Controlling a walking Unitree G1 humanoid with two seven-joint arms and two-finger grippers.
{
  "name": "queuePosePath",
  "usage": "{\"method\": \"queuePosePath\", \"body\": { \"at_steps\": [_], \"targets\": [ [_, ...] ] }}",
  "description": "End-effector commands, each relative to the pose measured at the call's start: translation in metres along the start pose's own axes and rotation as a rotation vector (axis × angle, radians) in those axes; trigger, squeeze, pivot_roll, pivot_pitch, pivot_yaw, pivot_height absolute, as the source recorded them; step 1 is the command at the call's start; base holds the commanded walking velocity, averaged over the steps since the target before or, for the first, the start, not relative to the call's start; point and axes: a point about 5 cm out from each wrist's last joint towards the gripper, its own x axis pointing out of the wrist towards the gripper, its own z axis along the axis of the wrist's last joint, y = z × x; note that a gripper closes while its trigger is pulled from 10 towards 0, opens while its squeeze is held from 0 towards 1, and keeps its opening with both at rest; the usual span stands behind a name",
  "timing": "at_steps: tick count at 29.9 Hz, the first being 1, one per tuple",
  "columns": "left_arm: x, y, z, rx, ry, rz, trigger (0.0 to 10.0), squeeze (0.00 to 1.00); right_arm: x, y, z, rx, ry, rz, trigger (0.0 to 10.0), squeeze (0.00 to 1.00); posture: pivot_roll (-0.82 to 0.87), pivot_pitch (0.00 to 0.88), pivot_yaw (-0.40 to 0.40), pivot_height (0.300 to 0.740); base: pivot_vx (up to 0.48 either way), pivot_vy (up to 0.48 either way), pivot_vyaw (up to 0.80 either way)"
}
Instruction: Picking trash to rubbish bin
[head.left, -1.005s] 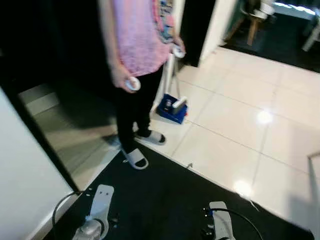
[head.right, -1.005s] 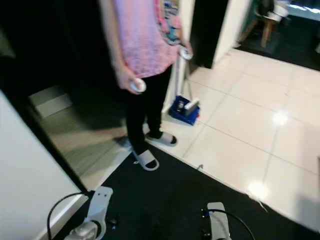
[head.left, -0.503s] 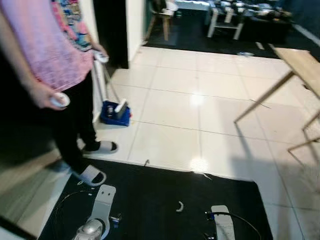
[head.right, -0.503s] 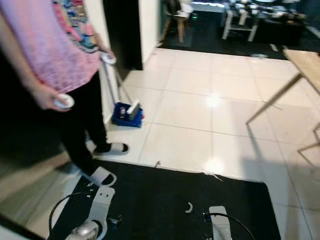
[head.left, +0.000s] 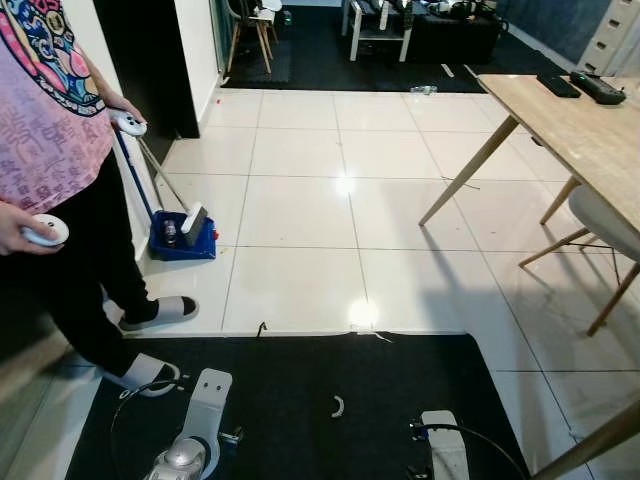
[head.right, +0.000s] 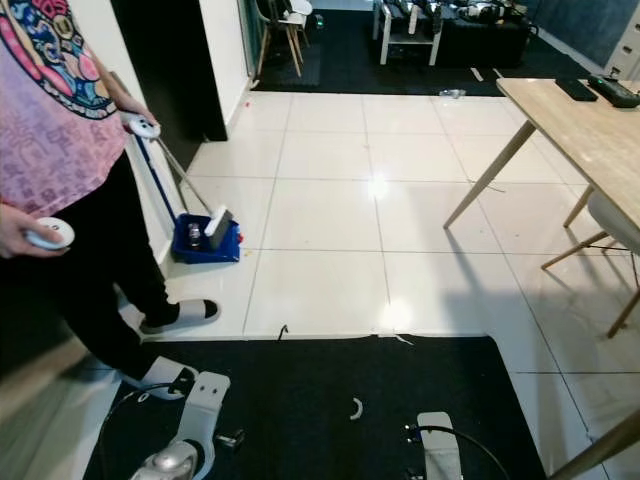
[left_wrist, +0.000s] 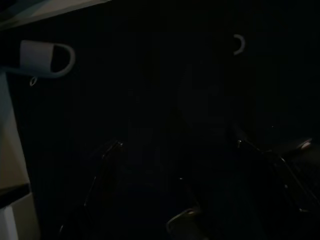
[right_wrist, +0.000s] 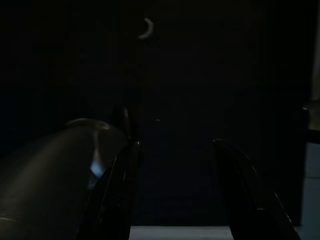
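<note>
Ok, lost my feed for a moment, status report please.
Right gripper open, idle over black mat. Small white scrap lies on mat ahead. Person stands at left beside blue dustpan.

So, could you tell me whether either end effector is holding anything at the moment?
Nothing is held. The right end effector hangs open over the black mat, with only dark mat in its gap. The left end effector's wrist view is too dark to judge.

I'm looking at a home living area: glossy white floor tiles (head.left: 400, 200), a black floor mat (head.left: 330, 380), a light wooden counter (head.left: 580, 130) on slanted legs, wooden chairs (head.left: 252, 30) beyond, and a blue dustpan (head.left: 183, 238) by the wall.
</note>
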Motion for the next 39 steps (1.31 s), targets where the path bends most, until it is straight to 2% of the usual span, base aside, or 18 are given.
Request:
{"method": "queuePosePath", "body": {
  "at_steps": [1, 39],
  "targets": [
    [-0.0016, 0.0011, -0.0070, -0.002, 0.022, 0.003, 10.0, 0.00, -0.0012, 0.0014, -0.0065, 0.000, 0.024, 0.000, 10.0, 0.00, 0.04, 0.070, 0.010, 0.740, 0.000, 0.000, -0.80],
    [-0.0026, 0.0018, -0.0103, -0.003, 0.032, -0.003, 10.0, 0.00, -0.0014, 0.0005, -0.0074, 0.007, 0.029, -0.003, 10.0, 0.00, 0.04, 0.077, 0.013, 0.740, 0.000, 0.000, -0.80]
  ]
}}
